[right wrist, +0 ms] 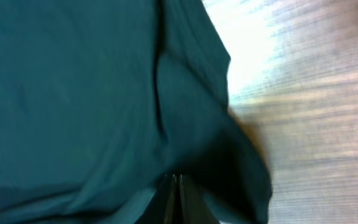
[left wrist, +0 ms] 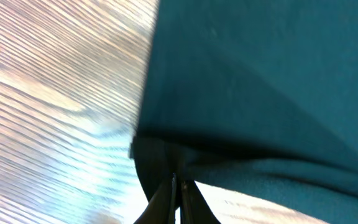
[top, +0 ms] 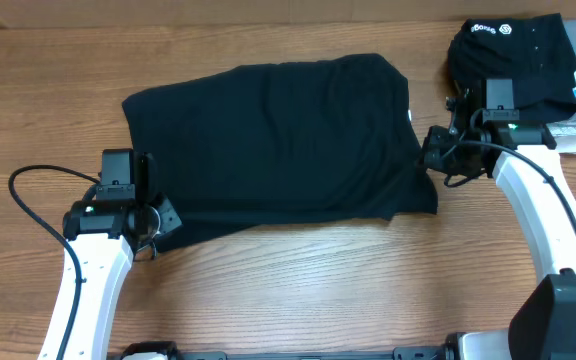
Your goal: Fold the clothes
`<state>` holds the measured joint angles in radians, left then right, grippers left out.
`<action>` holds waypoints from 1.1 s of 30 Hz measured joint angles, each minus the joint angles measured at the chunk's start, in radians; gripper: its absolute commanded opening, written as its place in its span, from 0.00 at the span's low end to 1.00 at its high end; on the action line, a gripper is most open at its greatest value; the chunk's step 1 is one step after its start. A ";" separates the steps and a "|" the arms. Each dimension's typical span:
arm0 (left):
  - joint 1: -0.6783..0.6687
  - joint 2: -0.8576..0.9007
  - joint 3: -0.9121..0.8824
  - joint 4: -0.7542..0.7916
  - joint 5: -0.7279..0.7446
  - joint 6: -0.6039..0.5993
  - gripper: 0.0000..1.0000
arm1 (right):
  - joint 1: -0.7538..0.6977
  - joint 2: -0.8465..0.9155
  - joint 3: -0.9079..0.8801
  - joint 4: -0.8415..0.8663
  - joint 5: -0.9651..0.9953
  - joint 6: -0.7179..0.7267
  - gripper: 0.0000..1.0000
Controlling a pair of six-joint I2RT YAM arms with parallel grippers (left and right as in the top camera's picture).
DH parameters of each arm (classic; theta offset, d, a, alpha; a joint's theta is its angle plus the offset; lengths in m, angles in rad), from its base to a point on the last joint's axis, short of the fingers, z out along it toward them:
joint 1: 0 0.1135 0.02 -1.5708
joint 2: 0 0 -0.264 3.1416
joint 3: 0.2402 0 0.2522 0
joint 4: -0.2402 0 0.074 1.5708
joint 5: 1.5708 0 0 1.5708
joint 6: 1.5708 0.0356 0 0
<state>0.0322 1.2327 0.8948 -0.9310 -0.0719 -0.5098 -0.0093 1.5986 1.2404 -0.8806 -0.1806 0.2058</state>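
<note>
Black T-shirt (top: 278, 140) lies spread on the tabletop (top: 298, 290); left gripper (top: 156, 222) pinches its near-left corner, right gripper (top: 431, 152) clamps the right edge, both closed tight on fabric, seemingly to carry a fold.

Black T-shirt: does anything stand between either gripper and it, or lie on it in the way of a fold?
Nothing visible does. The left gripper and right gripper have jaws shut on the T-shirt, at its near-left corner and right edge. Its top is bare; the folded pile sits far right, off the shirt.
</note>
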 measured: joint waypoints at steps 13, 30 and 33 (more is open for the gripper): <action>0.000 0.239 -0.001 0.118 -0.089 -0.013 0.04 | 0.000 0.067 -0.002 0.157 -0.022 -0.019 0.04; 0.000 0.300 -0.003 0.259 -0.110 -0.015 0.04 | 0.138 0.201 -0.002 0.393 -0.043 -0.097 0.04; 0.001 0.320 -0.003 0.272 -0.126 -0.015 0.04 | 0.148 0.211 -0.002 0.407 -0.027 -0.103 0.04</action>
<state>0.0330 1.5532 0.8921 -0.6586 -0.1982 -0.5251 0.1390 1.8095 1.2388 -0.4732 -0.2081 0.1032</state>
